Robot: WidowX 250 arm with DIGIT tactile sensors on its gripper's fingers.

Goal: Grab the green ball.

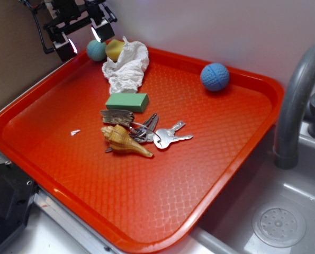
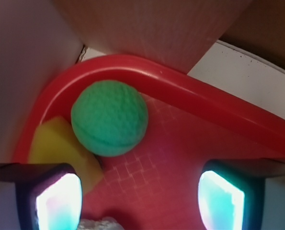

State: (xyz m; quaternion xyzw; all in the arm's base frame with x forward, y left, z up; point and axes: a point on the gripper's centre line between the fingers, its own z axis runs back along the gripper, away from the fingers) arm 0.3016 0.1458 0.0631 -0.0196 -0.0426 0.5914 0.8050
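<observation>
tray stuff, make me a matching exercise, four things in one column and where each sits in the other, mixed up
Things:
1. green ball
2. blue ball
3. green block
4. shell

Places:
A. alone near the tray's far right rim, closest to the faucet
B. mid-tray, just below the crumpled tissue
C. far left corner, under the open gripper, beside a yellow piece
D. beside the keys, nearest the camera of the four

Pairs: 1-C, 2-A, 3-B, 4-D
</observation>
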